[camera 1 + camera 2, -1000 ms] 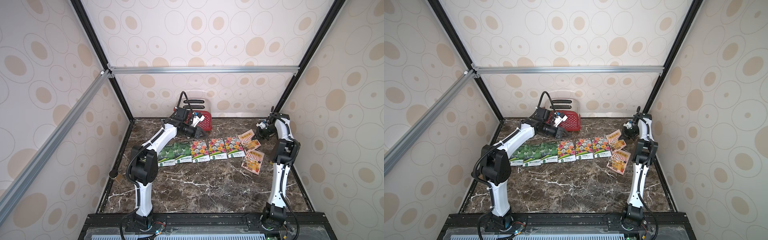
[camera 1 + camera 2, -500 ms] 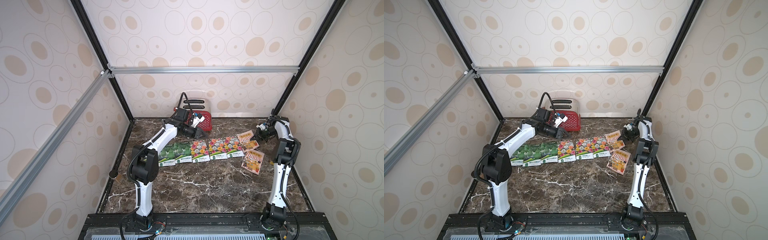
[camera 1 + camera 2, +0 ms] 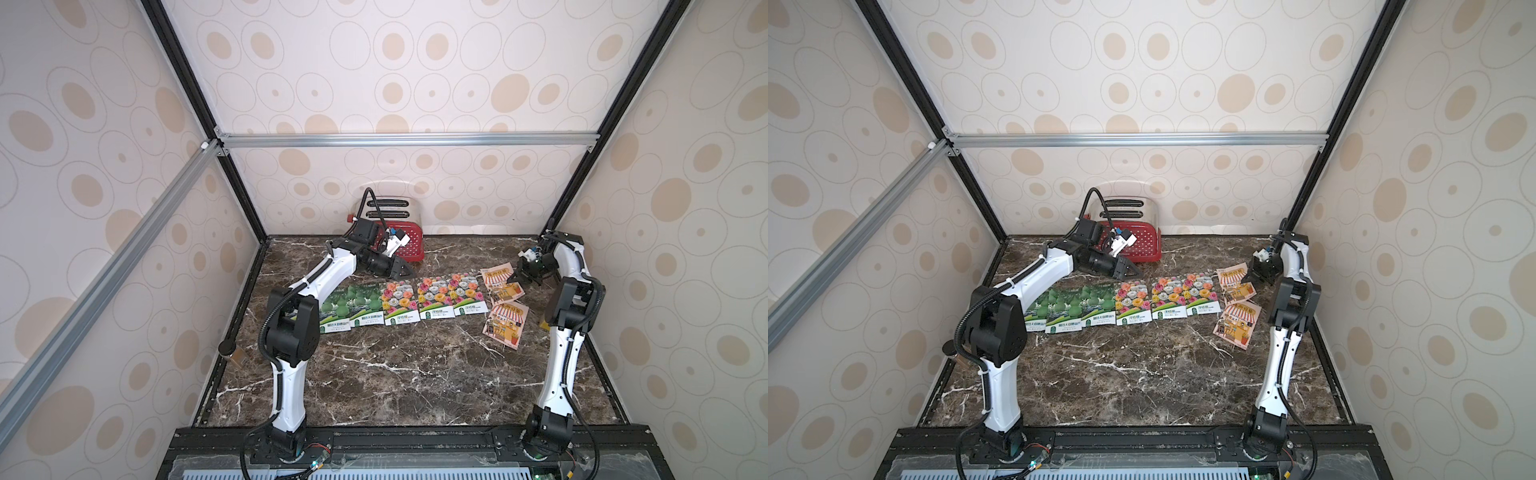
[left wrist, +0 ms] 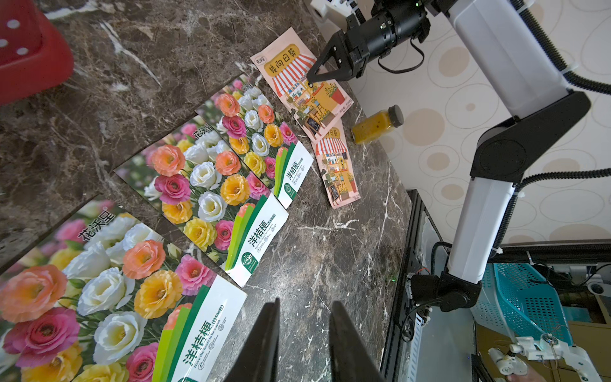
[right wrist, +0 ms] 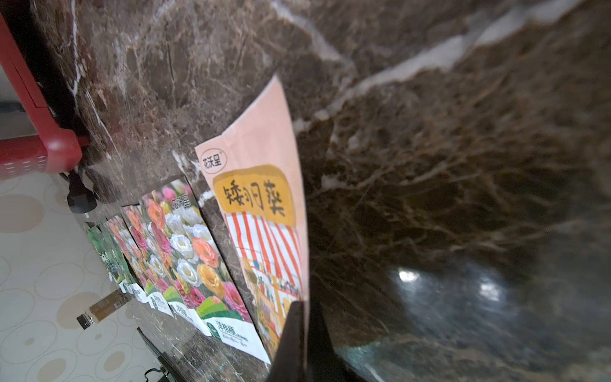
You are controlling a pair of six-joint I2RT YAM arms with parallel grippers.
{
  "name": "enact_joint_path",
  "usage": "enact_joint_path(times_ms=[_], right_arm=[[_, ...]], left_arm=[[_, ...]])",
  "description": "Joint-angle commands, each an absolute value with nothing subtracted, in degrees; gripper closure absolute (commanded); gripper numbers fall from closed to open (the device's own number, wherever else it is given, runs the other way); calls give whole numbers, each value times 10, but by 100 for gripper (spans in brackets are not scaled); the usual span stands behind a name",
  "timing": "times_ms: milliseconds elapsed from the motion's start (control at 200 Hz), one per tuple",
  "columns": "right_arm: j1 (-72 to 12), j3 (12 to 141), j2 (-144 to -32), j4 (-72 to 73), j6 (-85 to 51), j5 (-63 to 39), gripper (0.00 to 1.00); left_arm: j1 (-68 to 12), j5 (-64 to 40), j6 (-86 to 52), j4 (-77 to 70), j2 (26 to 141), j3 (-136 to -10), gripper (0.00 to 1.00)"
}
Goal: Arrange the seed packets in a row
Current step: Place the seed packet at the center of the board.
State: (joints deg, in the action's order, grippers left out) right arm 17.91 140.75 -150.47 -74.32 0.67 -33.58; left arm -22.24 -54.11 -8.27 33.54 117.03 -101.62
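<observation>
Flower packets: three, each marked 花沃里 at the top and 洋桔梗 on a white-and-green band. The small English line beneath is too fine to read surely.
Far shop packet: a 花沃里 oval, then 矮向日葵 on a yellow sign above a striped awning.
Near shop packet: same awning print, but its heading cannot be read in full.
Gourd packets: dark green lettering on white labels, too small to read.
Row: gourd packets, then flower packets, lie side by side across the middle of the counter. The far shop packet sits askew at the right end, with the near shop packet just in front of it by the right edge.
Right fingers: closed, pinching the far shop packet's edge.
Left fingers: slightly parted, holding nothing, above the counter behind the row.
Jar: on its side by the right edge, with yellow contents and a dark lid.
Red perforated container: at the back edge, its inside not visible.
Hidden: the left arm covers the leftmost gourd packet in a top view.
</observation>
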Motion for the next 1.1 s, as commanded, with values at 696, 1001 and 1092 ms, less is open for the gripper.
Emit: enact_joint_path(times_ms=[696, 1001, 1092], right_arm=[[154, 1406, -1511, -746, -5, -278, 83], [154, 1363, -1468, -728, -11, -254, 65], [155, 1365, -1454, -733, -9, -236, 65]], left_arm=[[-223, -554, -88, 320, 1179, -1023, 71], [-223, -555, -91, 318, 1187, -1022, 71], [-223, -559, -92, 316, 1186, -1021, 71]])
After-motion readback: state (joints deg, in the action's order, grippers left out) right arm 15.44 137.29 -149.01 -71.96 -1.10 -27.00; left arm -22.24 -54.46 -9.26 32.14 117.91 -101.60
